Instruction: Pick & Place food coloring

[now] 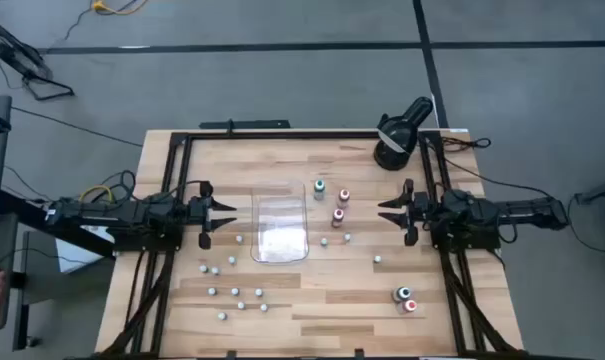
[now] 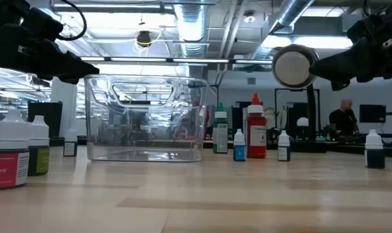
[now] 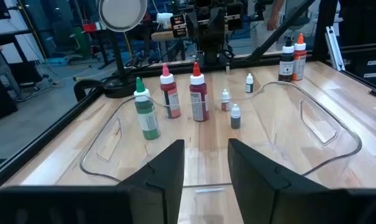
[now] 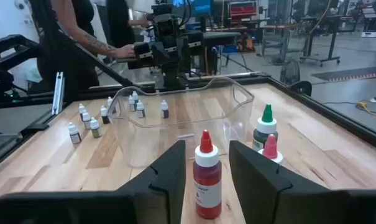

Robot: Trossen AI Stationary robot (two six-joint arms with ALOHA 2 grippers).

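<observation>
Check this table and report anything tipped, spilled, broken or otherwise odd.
Nothing stands out. The clear rectangular plastic tray sits upright mid-table, empty. The red-capped food coloring bottle and green-capped bottle stand upright, as do the tiny white-capped bottles. No spills show. Both arms wait at the table's sides.

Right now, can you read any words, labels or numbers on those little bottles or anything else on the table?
"Pink": on the label of the white-capped bottle nearest the low camera.
Red bottle: its label has print, too blurred to read.
All other bottle labels: too small to read.
Clear tray: no text visible.
</observation>
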